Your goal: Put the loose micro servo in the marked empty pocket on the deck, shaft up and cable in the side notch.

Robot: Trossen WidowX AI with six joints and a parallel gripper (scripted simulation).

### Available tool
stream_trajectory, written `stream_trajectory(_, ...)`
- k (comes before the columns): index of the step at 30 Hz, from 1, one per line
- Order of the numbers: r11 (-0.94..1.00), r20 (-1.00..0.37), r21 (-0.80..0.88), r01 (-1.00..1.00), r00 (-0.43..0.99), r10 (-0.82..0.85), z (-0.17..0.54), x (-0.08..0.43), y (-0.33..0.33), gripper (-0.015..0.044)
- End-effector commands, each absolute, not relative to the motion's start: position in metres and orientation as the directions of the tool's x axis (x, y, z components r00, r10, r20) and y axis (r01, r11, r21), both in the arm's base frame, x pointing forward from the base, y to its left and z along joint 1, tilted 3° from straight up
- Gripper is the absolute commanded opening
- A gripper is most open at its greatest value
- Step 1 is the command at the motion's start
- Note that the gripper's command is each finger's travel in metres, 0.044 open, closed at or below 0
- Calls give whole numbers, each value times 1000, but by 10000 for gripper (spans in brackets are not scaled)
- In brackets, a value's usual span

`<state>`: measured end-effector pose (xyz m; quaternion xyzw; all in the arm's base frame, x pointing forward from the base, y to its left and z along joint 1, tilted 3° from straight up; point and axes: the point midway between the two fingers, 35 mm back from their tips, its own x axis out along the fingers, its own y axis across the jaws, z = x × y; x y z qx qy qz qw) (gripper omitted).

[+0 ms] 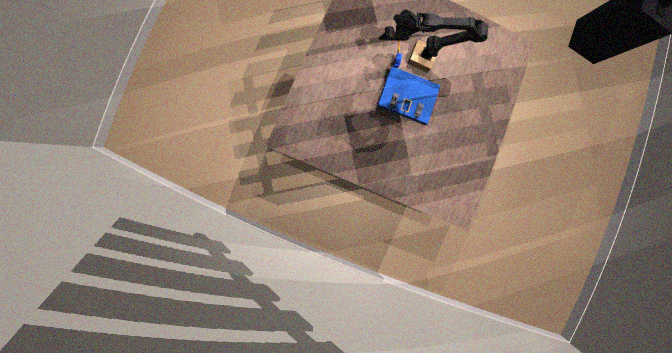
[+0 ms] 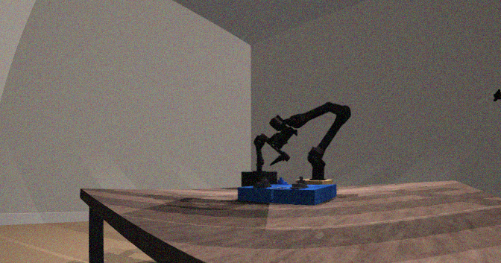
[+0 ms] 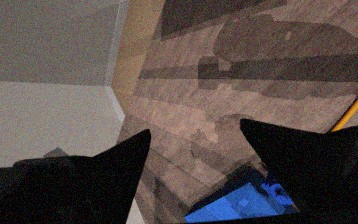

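Fingers of the gripper (image 3: pixel 195 132) stand spread wide with nothing between them, and they touch nothing; wooden table (image 3: pixel 280 55) and part of the blue deck show in the gap. In the exterior view the gripper (image 2: pixel 279 159) hangs in the air, tilted downward, above the far side of the blue deck (image 2: pixel 287 194). In the top view the micro servo (image 1: pixel 397 60), a small blue body with an orange cable (image 1: pixel 399 50), lies on the table just off the deck's (image 1: pixel 407 82) corner at about 11 o'clock, between deck and gripper (image 1: pixel 386 34). From the wrist, a blue part (image 3: pixel 240 202) lies at about 5 o'clock, partly hidden.
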<state>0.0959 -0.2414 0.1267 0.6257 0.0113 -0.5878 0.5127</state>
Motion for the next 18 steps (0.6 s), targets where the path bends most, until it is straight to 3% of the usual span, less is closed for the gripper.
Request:
stream_trajectory(1,-594,-814,569,568,288,-504,113,101,-231,440)
stream_trajectory(18,-916,-981,179,359,129,-142,71,105,-174,440)
